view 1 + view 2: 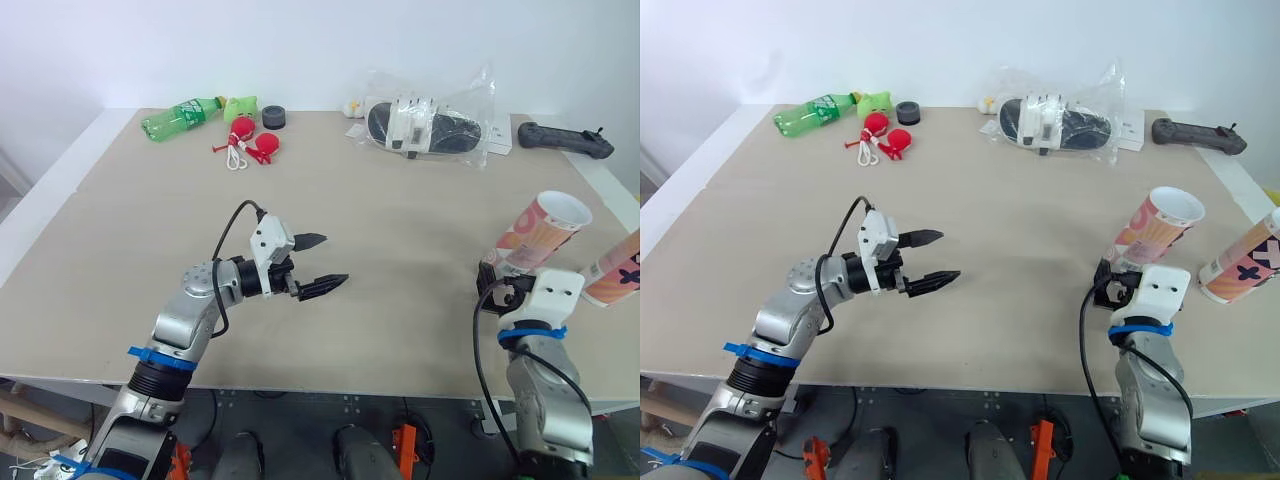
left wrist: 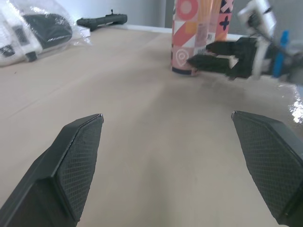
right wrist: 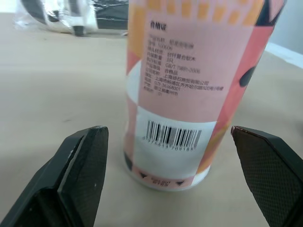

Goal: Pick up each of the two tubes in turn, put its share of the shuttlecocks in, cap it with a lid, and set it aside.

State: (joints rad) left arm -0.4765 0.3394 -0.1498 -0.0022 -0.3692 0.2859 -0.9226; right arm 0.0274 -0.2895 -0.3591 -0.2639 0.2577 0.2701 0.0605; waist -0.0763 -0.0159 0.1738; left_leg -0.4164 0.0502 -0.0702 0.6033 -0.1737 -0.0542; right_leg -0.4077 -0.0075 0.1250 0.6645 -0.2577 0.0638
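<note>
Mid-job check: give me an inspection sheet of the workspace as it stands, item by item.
Surface: beige table, flat, no spill seen.
Job's things: near tube stands open-topped, uncapped; second tube is to its right, near the table's right edge.
Clutter: along the far side lie a green bottle, red items with a white cord, a black round piece, a plastic bag and a black controller.
Grippers: left gripper open, empty, above mid-table; right gripper open, fingers either side of the near tube's base, not touching.
Cables: left cable arcs off the wrist; right cable hangs beside the forearm.
Surroundings: white wall; grey floor with cables and orange-and-black parts past the table's near edge.
</note>
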